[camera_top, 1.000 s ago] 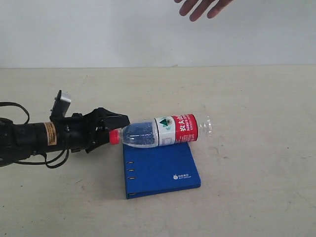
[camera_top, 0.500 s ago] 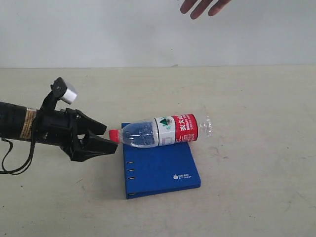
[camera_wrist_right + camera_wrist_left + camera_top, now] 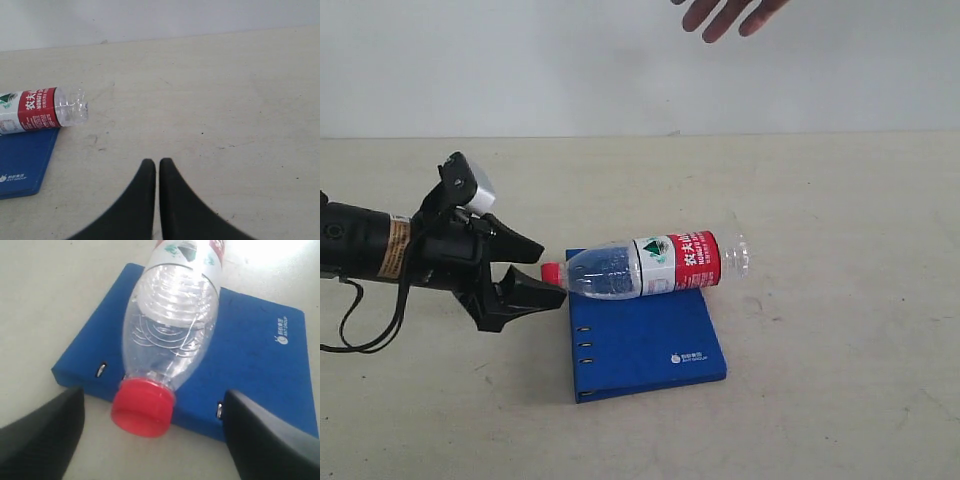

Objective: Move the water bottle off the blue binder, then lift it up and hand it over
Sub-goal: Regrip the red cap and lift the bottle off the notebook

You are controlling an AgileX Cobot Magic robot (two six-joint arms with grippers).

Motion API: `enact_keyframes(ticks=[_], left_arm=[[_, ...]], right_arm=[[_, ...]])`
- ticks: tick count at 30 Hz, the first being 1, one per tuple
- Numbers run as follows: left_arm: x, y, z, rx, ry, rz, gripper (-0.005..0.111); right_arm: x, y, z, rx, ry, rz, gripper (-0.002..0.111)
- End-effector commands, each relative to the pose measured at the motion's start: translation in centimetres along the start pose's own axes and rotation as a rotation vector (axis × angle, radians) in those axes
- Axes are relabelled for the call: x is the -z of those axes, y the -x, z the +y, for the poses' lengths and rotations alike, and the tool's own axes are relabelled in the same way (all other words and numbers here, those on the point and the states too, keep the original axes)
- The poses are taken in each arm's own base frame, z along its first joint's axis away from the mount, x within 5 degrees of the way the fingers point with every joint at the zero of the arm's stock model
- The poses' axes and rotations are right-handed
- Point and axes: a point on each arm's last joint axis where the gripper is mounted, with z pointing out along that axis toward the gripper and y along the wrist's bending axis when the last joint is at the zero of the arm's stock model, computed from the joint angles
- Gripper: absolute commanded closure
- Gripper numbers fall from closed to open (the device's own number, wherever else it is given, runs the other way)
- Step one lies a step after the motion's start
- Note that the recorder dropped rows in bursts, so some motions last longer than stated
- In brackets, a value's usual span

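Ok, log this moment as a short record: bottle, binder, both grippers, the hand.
water bottle: on its side across the far edge of the blue binder, red cap sticking out past the spine
blue binder: closed, flat on the table
left gripper: open, one finger on each side of the cap, not touching it
right gripper: shut, empty, over bare table
hand: fingers at the top edge, empty

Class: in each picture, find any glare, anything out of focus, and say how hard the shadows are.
Left wrist view: glare burns out the table beyond the water bottle, and the left tool's dark fingers are blurred. Exterior view: even light, only faint, soft shadows on the table. Right wrist view: evenly lit, no glare; the right tool is a featureless black shape.
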Motion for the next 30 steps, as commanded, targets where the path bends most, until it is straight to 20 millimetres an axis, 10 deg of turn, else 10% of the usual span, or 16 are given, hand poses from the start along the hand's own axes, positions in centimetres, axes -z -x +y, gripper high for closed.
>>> enact_keyframes(ticks=[1, 12, 24, 30], left_arm=[[-0.7, -0.5, 0.0, 0.014, -0.006, 0.008, 0.036], [-1.3, -0.8, 0.2, 0.057, -0.002, -0.035, 0.037], [-1.3, -0.8, 0.2, 0.081, -0.002, -0.035, 0.094], [-0.2, 0.7, 0.8, 0.129, 0.074, -0.092, 0.102]], right_arm=[[0.0, 0.1, 0.0, 0.008, -0.001, -0.013, 0.108], [0.0, 0.1, 0.0, 0.008, -0.001, -0.013, 0.108], [0.0, 0.1, 0.0, 0.008, -0.001, -0.013, 0.108], [0.0, 0.1, 0.0, 0.008, -0.001, -0.013, 0.108]])
